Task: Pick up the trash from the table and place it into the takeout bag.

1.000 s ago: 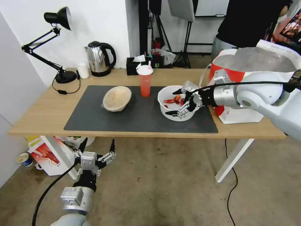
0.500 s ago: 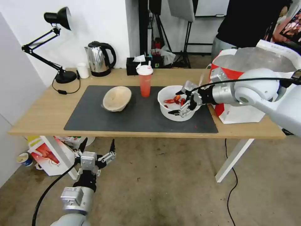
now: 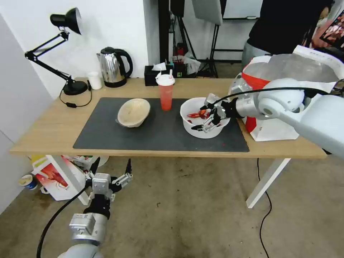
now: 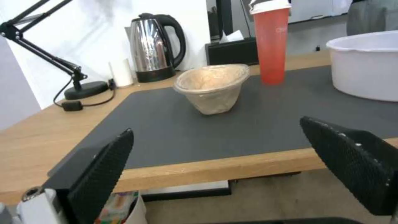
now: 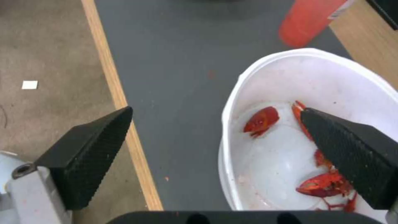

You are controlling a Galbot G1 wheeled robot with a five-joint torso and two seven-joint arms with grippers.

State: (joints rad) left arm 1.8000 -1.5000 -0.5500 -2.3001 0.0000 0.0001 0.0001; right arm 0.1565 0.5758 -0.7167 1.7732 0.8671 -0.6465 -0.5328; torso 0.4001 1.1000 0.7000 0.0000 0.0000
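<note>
The wide white bowl with red crayfish shells [image 3: 190, 107] [image 5: 331, 81] sits at the right end of the dark mat [image 3: 157, 136] on the table [image 3: 46, 132]. My right gripper [image 3: 200, 117] [image 5: 216, 110] is open at the bowl's near rim, one finger over the inside and the other outside over the mat's edge. The tall red cup [image 3: 165, 94] [image 4: 271, 43] [image 5: 309, 20] and the beige bowl [image 3: 133, 112] [image 4: 213, 85] stand farther left on the mat. The takeout bag [image 3: 272, 130] stands open at the table's right end. My left gripper [image 3: 111, 166] [image 4: 216, 127] hangs open below the table's front edge.
A desk lamp [image 3: 68, 21], a kettle [image 3: 114, 67], a small white cup [image 3: 95, 80] and a black tissue box [image 3: 154, 74] line the table's back edge. A crayfish-print box [image 3: 53, 177] lies on the floor under the left end. A person [image 3: 283, 25] stands behind the bag.
My right arm has swung a little to the left and the open gripper has closed in on the white bowl's rim. The left arm has not moved.
</note>
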